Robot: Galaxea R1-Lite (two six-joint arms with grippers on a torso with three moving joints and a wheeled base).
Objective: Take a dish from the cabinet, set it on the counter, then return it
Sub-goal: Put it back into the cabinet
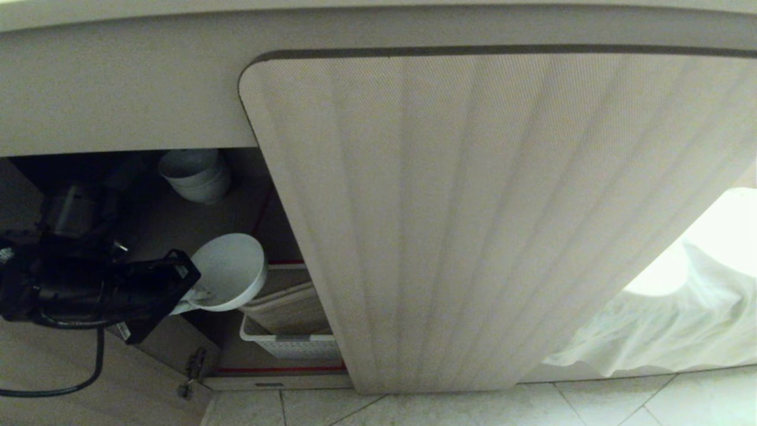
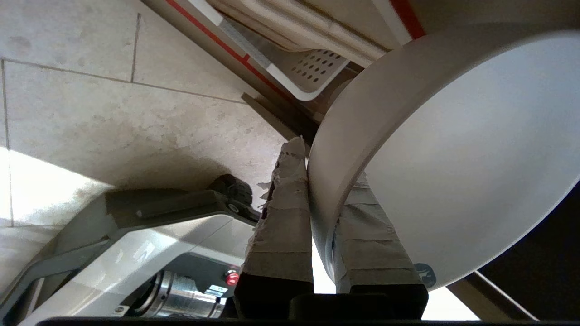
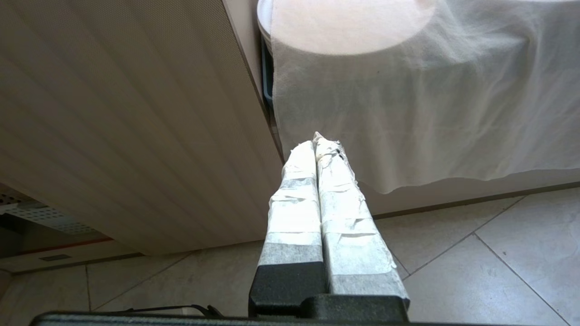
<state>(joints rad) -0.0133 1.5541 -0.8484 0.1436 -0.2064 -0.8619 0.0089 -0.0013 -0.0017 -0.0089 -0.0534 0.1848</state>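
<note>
Two tape-wrapped fingers point(image 2: 281, 213) of the left gripper point(image 1: 188, 296) are clamped on the wall of the small, glossy white, round deep bowl point(image 1: 230, 269), one finger outside the rim and the other inside. That gripper holds the bowl tilted, its mouth turned partly up and outward, in the open left bay of the low beige cabinet point(image 1: 118, 94), clear of the shelf below it. Just under the bowl, on the bottom shelf near its red-trimmed front edge point(image 1: 278, 370), sits a white perforated plastic basket point(image 1: 290, 343) with pale boards in it. Farther back in the same bay, toward the rear wall, stands a stack of like white bowls point(image 1: 195, 174), well apart from the held one. Beside the bay hangs the vertically fluted beige door point(image 1: 473, 225) with rounded corners. Beyond the door's right edge a thin white cloth point(image 1: 656, 319) drapes down toward the pale tiled floor point(image 1: 532, 405).

The right gripper point(image 3: 319, 142) points nearly level toward the door's right edge and the cloth, its taped fingers pressed together and holding nothing.
</note>
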